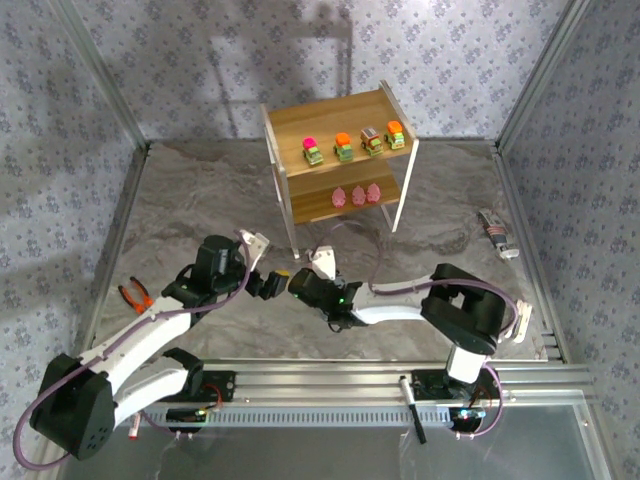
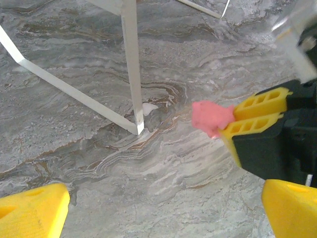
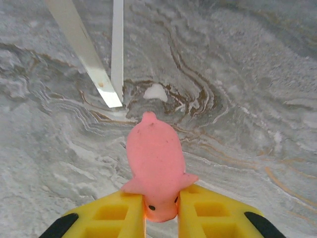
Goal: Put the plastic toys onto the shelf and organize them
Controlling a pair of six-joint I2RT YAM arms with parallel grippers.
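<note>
Transfer of pink toy point(image 3: 154, 163), right side.
Your right gripper point(image 3: 161, 210) is clenching the pink toy over the table's point(image 3: 247, 74) middle, near the shelf point(image 1: 340, 120) leg; your left gripper point(image 2: 163, 208) is hanging released alongside.

Leg ahead, neighbour close
The thin white front leg point(image 3: 117, 44) of the light-wood two-tier shelf point(image 1: 300, 122) stands just ahead of the pink rounded figure point(image 3: 153, 158) in the right gripper point(image 3: 161, 208); the left gripper point(image 1: 272, 283) crowds alongside; the lower board point(image 1: 312, 203) looks bare at its left.
</note>
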